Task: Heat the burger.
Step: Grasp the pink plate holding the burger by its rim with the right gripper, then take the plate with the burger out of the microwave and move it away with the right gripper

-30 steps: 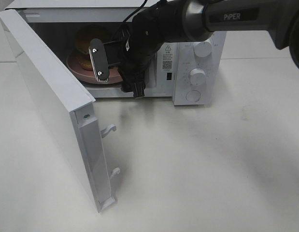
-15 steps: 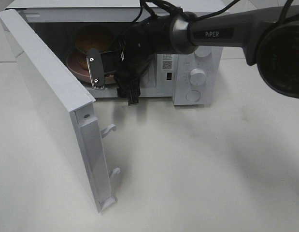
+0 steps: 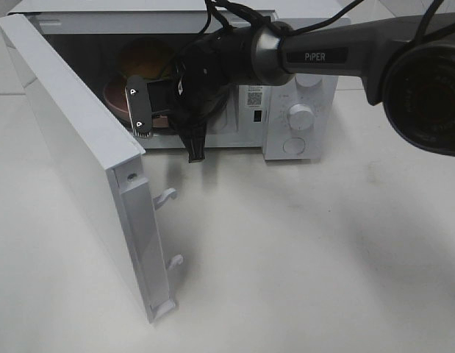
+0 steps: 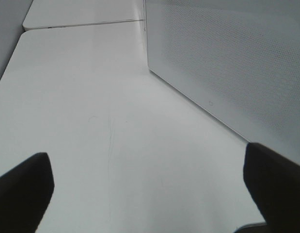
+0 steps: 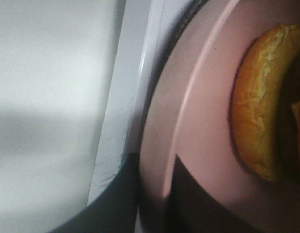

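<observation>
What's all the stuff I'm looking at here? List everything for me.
Microwave: one, white, at the back of the table.
Microwave door: one, white, swung open toward the camera.
Dials: at least two show, white, on the microwave's right panel.
Burger: one, golden-brown, inside the microwave on the plate.
Plate: one, pink, inside the microwave.
Table: one, white.
Right gripper: one, black, closed on the plate's rim.
Left gripper: one, black, open over the table beside the door.

burger [image 5: 259, 104] golden-brown | plate [image 5: 203, 121] pink | microwave [image 3: 301, 88] white | table [image 3: 301, 250] white
</observation>
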Controlling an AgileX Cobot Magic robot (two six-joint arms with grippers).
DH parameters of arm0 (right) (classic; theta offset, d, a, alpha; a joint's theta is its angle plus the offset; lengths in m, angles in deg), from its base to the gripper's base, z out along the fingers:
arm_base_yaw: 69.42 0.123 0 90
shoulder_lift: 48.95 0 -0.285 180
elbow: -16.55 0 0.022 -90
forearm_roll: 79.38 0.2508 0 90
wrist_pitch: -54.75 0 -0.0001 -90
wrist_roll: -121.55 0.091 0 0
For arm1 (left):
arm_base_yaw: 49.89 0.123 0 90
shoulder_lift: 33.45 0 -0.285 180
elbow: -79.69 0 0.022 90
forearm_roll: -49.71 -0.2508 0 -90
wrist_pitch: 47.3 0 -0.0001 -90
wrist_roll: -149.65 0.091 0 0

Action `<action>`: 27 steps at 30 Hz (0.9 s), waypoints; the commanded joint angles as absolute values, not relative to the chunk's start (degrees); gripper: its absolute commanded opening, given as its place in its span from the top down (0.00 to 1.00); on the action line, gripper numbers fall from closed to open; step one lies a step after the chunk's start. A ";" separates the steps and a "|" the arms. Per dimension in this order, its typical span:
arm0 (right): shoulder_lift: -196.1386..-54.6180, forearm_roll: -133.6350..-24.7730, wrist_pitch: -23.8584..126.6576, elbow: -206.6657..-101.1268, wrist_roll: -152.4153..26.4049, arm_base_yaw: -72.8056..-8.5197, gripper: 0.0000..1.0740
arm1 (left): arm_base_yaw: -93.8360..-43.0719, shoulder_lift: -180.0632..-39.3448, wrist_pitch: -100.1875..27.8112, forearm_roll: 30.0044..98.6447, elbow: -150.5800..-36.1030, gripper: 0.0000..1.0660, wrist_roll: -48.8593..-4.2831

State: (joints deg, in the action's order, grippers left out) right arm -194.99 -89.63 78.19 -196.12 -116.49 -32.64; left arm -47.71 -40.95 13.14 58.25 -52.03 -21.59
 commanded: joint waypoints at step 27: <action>-183.99 -86.25 80.31 -185.52 -125.60 -33.04 1.00 | -47.71 -39.92 12.40 58.19 -51.92 0.06 -21.87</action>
